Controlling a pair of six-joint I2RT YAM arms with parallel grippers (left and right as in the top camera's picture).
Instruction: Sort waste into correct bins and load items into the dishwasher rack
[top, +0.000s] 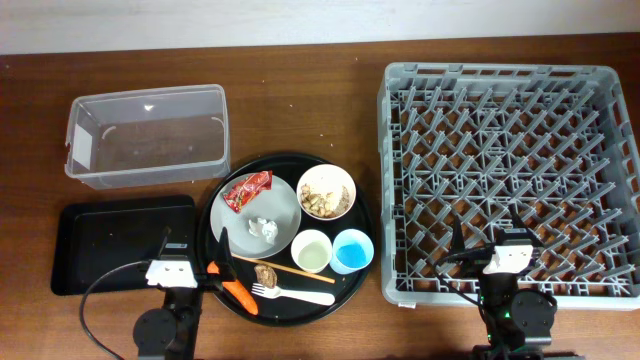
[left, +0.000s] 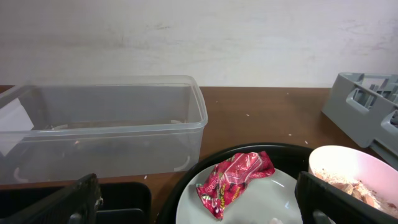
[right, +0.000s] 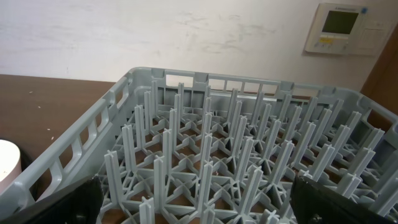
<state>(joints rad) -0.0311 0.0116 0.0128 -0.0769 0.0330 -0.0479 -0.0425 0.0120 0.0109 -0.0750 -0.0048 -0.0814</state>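
A round black tray (top: 345, 292) holds a white plate (top: 280, 205) with a red wrapper (top: 247, 190) (left: 235, 180) and a white tissue (top: 264, 228). Also on it are a bowl (top: 326, 192) of beige crumbs, a pale cup (top: 312, 250), a blue cup (top: 352, 250), chopsticks (top: 285, 266), a brown scrap (top: 266, 273), an orange carrot (top: 238, 292) and a white fork (top: 298, 294). My left gripper (top: 195, 248) (left: 199, 208) stands open over the tray's near left edge, holding nothing. My right gripper (top: 495, 243) (right: 199, 199) is open above the grey dishwasher rack's (top: 500, 72) (right: 230, 149) front edge.
A clear plastic tub (top: 148, 135) (left: 106, 127) sits at the back left. In front of it lies a shallow black rectangular tray (top: 120, 245) (left: 124, 198). The bowl (left: 354, 177) shows at the right of the left wrist view. Brown tabletop separates the round tray from the rack.
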